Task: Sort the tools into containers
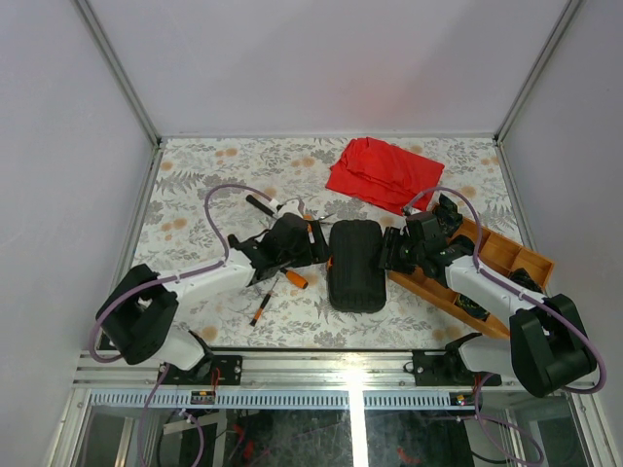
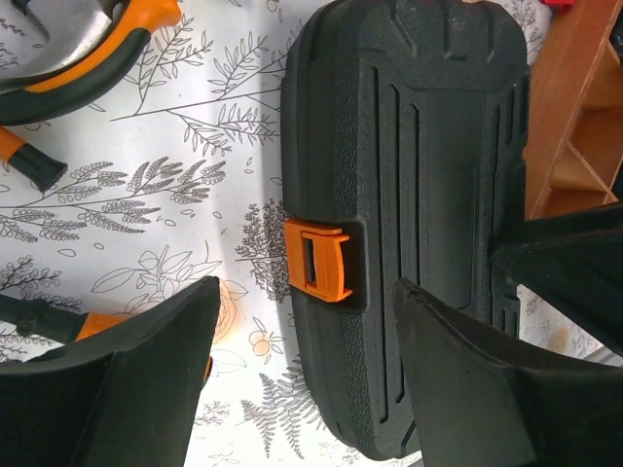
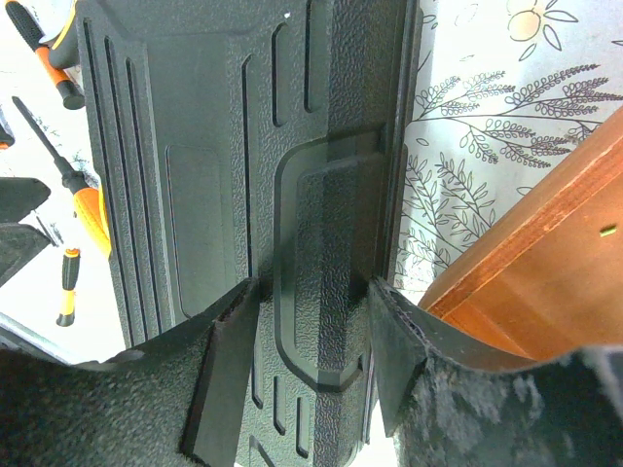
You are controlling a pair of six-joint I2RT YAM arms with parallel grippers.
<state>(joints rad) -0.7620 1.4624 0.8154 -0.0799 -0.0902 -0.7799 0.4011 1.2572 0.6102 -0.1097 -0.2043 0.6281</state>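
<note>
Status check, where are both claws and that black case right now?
Left claw open, straddling orange latch. Right claw open over closed black ribbed plastic tool case. Orange-handled screwdrivers loose on table, wooden tray close right.

Closed black case (image 1: 356, 265) — screwdrivers (image 1: 263, 307) beside

Overhead view; both wrist views share case (image 1: 356, 265)

Pliers (image 2: 73, 53) cut off by frame edge; tool case (image 3: 253, 195) interior hidden.
</note>
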